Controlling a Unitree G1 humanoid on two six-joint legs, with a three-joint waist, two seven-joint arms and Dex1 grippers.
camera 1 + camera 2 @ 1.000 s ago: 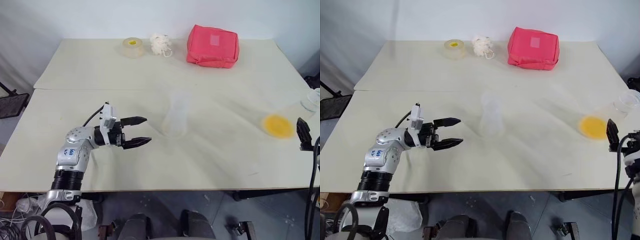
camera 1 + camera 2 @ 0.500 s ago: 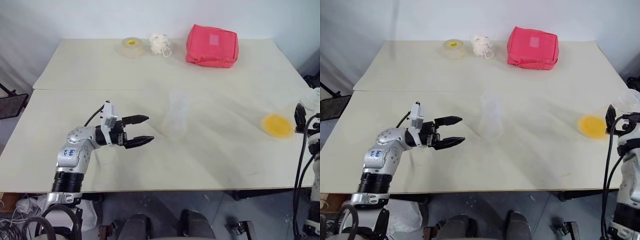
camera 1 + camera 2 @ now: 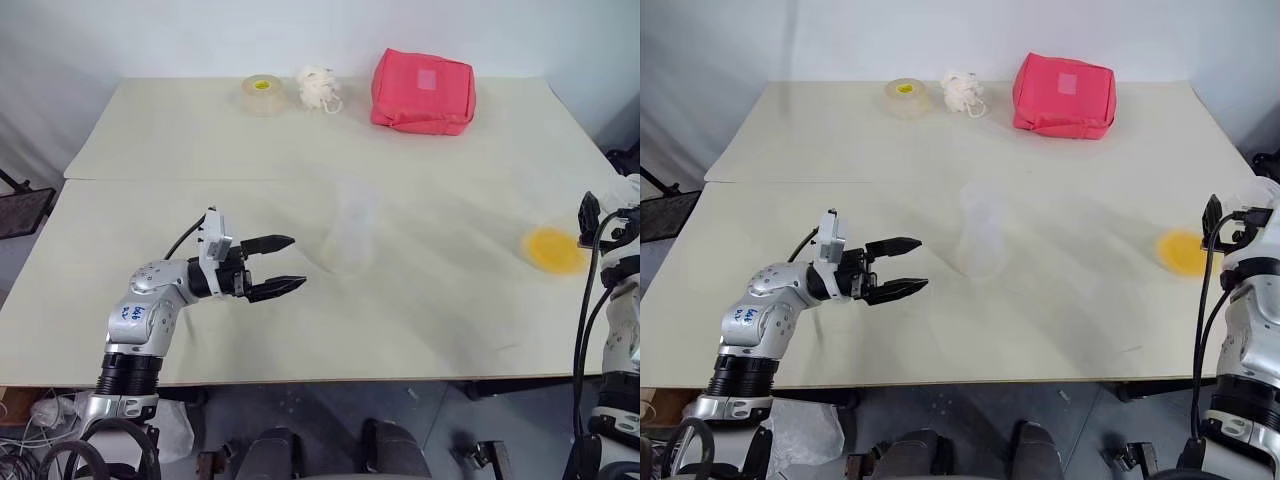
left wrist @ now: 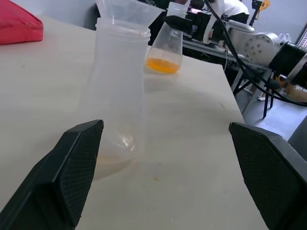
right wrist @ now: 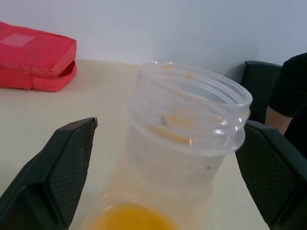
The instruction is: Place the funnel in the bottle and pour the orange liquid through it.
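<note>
Working on the pour stage, judging by the funnel [image 4: 128,9] already sitting in the neck of the bottle [image 4: 117,96], near the middle of the table [image 3: 450,320].

Seeing the orange liquid [image 3: 553,250] as a small pool in the bottom of a clear wide-mouthed vessel [image 4: 168,45], well apart from the bottle, close to the table's right edge.

Holding the right pincer [image 5: 170,122] wide open, one black finger on each side of the vessel's threaded neck, gripping nothing yet.

Holding the left pincer [image 3: 298,262] open too, level and aimed at the bottle from near its left side, apart from it and empty.

Doing this step well, in all likelihood, by:
- closing below the threaded rim rather than on it, since smooth clear plastic probably slips;
- squaring both fingers on the neck before squeezing, avoiding a push towards the table edge;
- lifting upright, carrying without sloshing;
- steadying the bottle's lower body with the left pincer, a light bottle topped by a funnel probably tipping easily;
- tilting slowly over the funnel's centre, given its narrow mouth.
</note>
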